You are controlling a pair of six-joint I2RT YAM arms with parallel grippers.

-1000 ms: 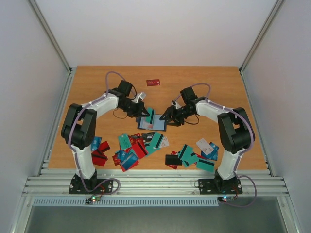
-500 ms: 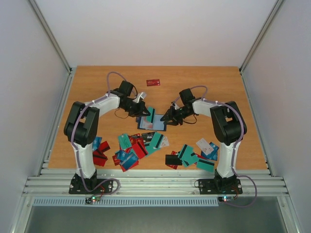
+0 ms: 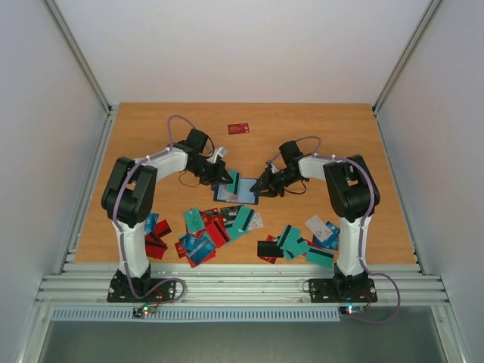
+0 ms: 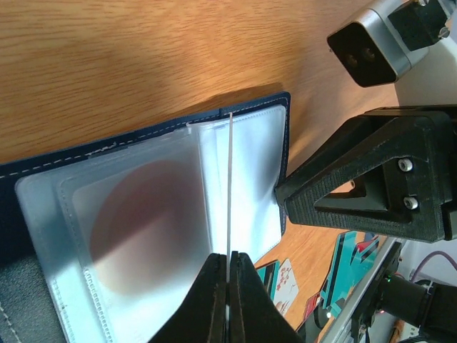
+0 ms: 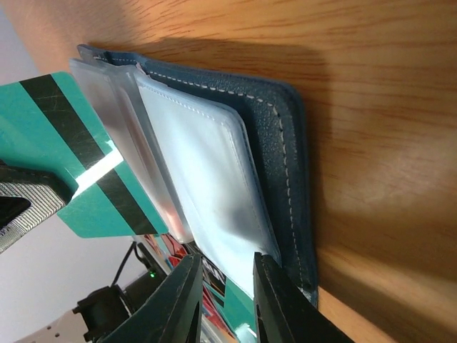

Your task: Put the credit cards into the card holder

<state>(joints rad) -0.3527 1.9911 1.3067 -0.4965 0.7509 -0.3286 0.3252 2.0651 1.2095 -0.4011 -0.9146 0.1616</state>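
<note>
The card holder (image 3: 240, 195) lies open on the table between the arms, its navy cover (image 5: 285, 143) under clear sleeves (image 4: 143, 214). My left gripper (image 3: 224, 175) is shut on a teal credit card (image 3: 235, 181) with a black stripe. It holds the card on edge over the sleeves; it shows as a thin white line (image 4: 230, 186) in the left wrist view and flat-on (image 5: 71, 164) in the right wrist view. My right gripper (image 3: 262, 184) is open at the holder's right edge. Its fingers (image 5: 275, 300) straddle the edge of a clear sleeve.
Loose credit cards lie in heaps near the front: teal, red and blue ones (image 3: 215, 227), red and blue ones (image 3: 155, 238), teal, white and black ones (image 3: 302, 242). A single red card (image 3: 239, 128) lies at the back. Side walls close in the table.
My left gripper has eased right and down with the teal card toward the holder. The right arm has swung its elbow inward, while its gripper stays at the holder's edge.
</note>
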